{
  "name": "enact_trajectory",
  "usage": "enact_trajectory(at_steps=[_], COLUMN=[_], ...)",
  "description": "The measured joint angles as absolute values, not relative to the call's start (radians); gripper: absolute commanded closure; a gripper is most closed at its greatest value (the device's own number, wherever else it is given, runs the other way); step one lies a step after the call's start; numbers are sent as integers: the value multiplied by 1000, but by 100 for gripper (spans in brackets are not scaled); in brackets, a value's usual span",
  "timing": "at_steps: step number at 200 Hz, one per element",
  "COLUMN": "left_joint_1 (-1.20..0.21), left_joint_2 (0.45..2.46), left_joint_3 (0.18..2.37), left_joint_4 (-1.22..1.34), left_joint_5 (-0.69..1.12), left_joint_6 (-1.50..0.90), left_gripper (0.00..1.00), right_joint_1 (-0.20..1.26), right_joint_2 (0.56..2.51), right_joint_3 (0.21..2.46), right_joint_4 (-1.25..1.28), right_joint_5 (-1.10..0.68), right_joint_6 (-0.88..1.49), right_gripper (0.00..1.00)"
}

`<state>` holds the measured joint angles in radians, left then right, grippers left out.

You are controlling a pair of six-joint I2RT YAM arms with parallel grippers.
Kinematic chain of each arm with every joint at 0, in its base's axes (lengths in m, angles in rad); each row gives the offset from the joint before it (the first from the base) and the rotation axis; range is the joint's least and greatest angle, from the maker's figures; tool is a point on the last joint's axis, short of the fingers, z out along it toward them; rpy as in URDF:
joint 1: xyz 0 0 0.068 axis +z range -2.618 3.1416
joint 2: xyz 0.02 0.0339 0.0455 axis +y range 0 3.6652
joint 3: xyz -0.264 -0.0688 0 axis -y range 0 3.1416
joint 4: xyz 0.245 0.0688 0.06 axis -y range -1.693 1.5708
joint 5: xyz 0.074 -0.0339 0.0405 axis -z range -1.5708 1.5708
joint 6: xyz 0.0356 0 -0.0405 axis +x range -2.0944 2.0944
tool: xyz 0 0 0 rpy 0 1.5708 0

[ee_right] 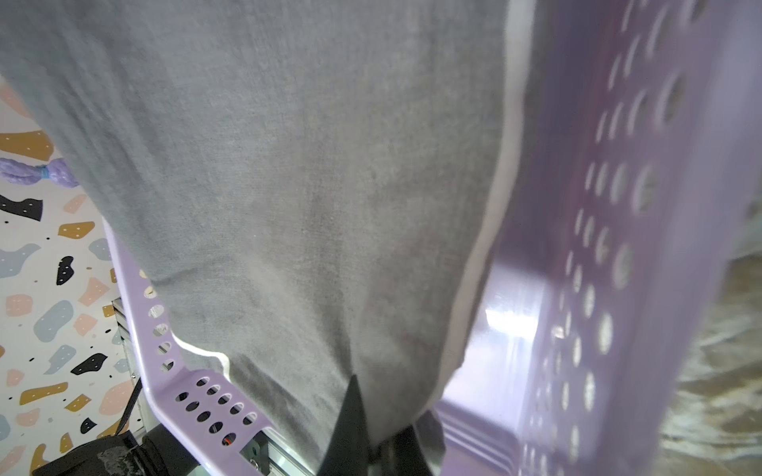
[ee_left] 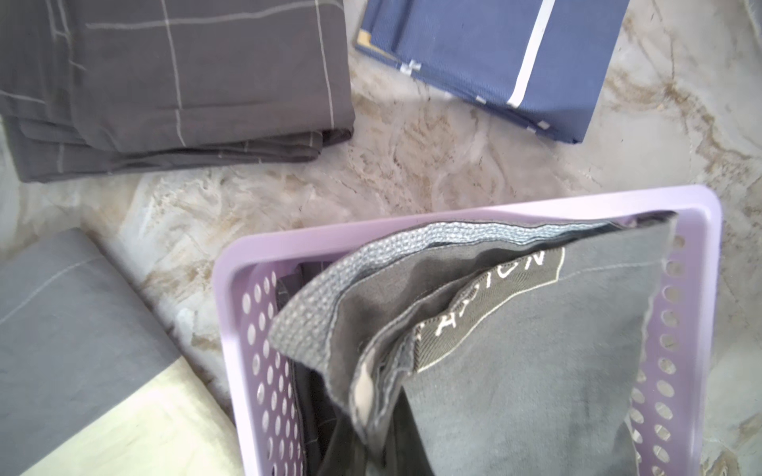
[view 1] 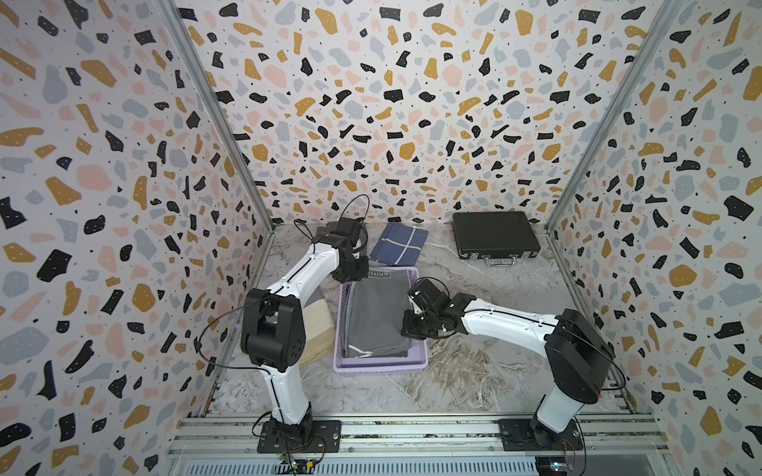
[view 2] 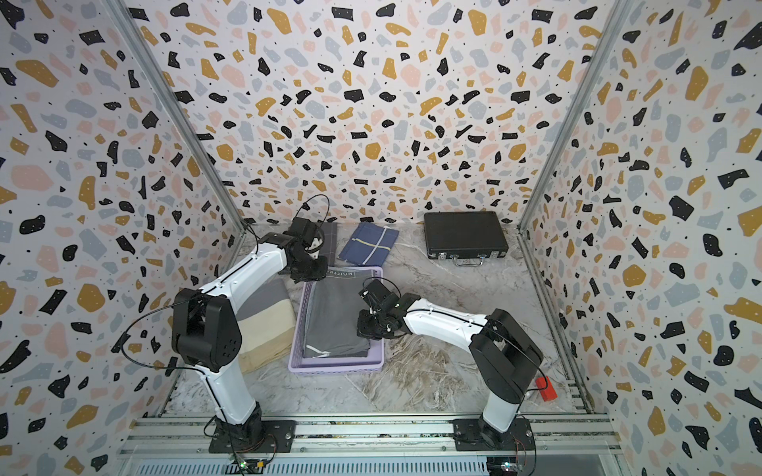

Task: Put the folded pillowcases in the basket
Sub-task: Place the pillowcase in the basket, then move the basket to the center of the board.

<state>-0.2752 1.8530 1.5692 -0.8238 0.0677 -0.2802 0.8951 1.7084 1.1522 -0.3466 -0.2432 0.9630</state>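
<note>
I've L gripper (view 1: 350, 273) & R gripper (view 1: 413, 324) clenched on folded grey fabric pillowcase (view 1: 377, 313) ends, to seat it flat inside lavender perforated plastic basket (view 1: 379, 366)

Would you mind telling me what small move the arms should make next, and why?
Probably open both grippers. The pillowcase already lies inside the basket, yet the left gripper pinches its far end, lifted and bunched, and the right gripper is shut on its side edge. Letting go should let the cloth settle flat.
</note>
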Motion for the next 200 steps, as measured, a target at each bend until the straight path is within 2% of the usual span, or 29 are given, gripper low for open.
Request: enact_trajectory(at_steps=[22, 25, 30, 35, 44, 53, 68, 85, 125, 165, 200], left_joint_1=[-275, -275, -275, -275, -275, -275, -275, -275, -275, -273, -243], left_joint_2=[1857, 1859, 1862, 1866, 1874, 1882, 1888, 1879, 1773, 1562, 1541], left_joint_3=[1560, 1560, 1560, 1560, 1560, 1560, 1560, 1562, 1556, 1433, 1314], left_joint_4=[-834, -835, -836, -838, -838, -838, -838, -838, -836, -831, -841], left_joint_5=[70, 69, 69, 70, 67, 64, 61, 65, 46, -41, -58], left_joint_6=[-281, -280, -280, -281, -279, -280, -281, -283, -300, -335, -393], left_gripper=[100, 91, 74, 61, 45, 35, 29, 25, 24, 25, 26], right_joint_1=[895, 895, 895, 895, 895, 896, 896, 899, 907, 898, 853], right_joint_2=[1705, 1705, 1705, 1705, 1705, 1705, 1700, 1678, 1591, 1587, 1705], right_joint_3=[1129, 1126, 1121, 1117, 1112, 1110, 1111, 1113, 1164, 1304, 1382], right_joint_4=[-345, -344, -344, -344, -346, -347, -344, -360, -493, -654, -729], right_joint_5=[-243, -243, -243, -243, -244, -245, -254, -253, -194, -82, -13], right_joint_6=[966, 966, 967, 968, 970, 970, 959, 944, 872, 734, 615], right_gripper=[100, 99, 87, 76, 70, 63, 54, 47, 41, 41, 42])
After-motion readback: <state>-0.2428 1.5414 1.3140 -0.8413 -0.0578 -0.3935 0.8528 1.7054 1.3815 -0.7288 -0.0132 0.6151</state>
